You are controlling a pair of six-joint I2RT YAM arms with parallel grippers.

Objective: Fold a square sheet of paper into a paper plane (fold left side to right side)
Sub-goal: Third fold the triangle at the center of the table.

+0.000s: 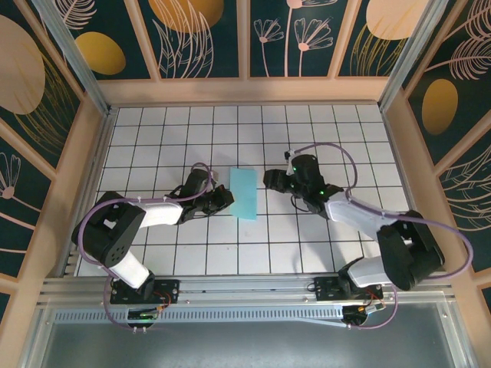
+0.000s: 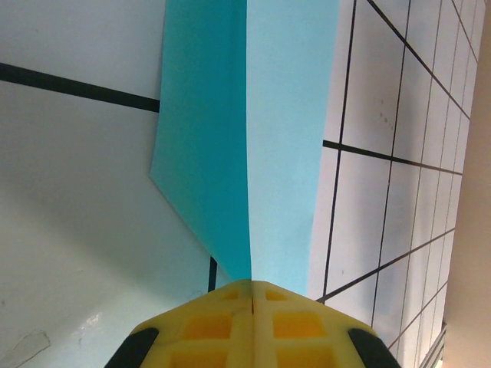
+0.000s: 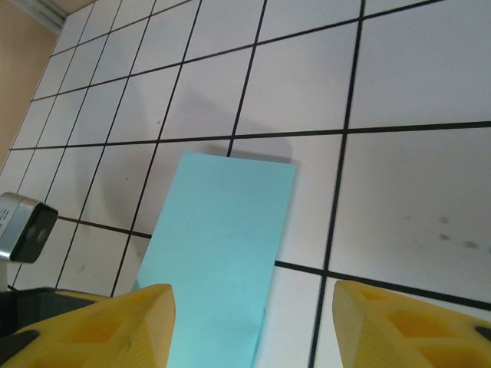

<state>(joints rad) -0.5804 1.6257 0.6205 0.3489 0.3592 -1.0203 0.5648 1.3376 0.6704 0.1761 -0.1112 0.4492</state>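
You seem to be at the left-to-right fold: your left claw (image 2: 251, 293), pressed together, pinches the square sheet of paper (image 1: 244, 192) at frame centre, your right claw (image 3: 253, 307) is spread, and next the crease probably needs pressing.

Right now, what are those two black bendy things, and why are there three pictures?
They are two robot arms bolted to a tiled table. One picture looks down from above. The other two come from little cameras on each arm's wrist, looking past its yellow pinchers. A folded blue sheet of paper lies between the arms. The left gripper is shut, pinching the paper's edge. The right gripper is open near the paper, holding nothing.
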